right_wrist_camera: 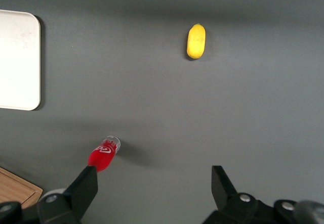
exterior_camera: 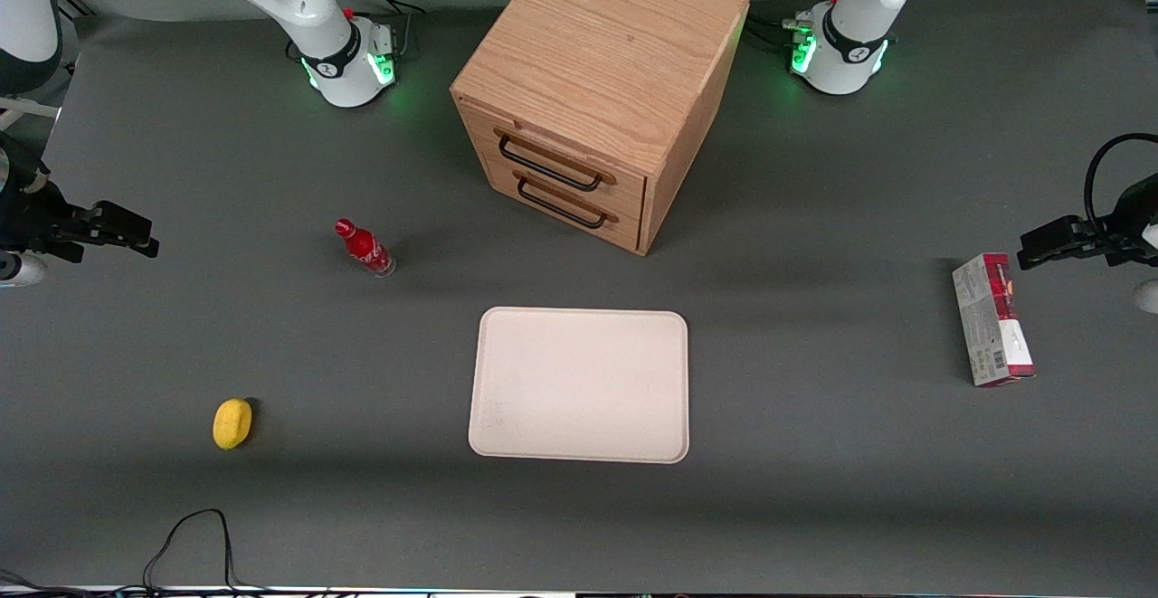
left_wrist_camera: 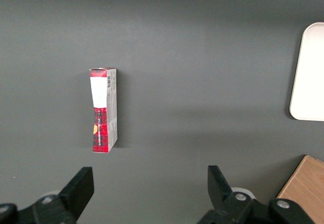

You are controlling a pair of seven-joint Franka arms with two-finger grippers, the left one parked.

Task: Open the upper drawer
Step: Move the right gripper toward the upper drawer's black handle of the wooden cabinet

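Note:
The wooden cabinet [exterior_camera: 597, 64] stands mid-table, turned at an angle. Its upper drawer [exterior_camera: 563, 151] is shut flush, with its thin black bar handle [exterior_camera: 548, 166] above the lower drawer's matching handle [exterior_camera: 563, 205]. My gripper [exterior_camera: 145, 241] hovers above the table at the working arm's end, well apart from the cabinet. In the right wrist view my gripper [right_wrist_camera: 153, 183] is open and empty, over bare mat, with a corner of the cabinet [right_wrist_camera: 15, 188] at the view's edge.
A red bottle [exterior_camera: 365, 249] stands between my gripper and the cabinet, well apart from the fingertips. A white tray [exterior_camera: 579, 385] lies in front of the cabinet. A yellow lemon [exterior_camera: 232, 422] lies nearer the camera. A red-and-white box [exterior_camera: 992, 319] lies toward the parked arm's end.

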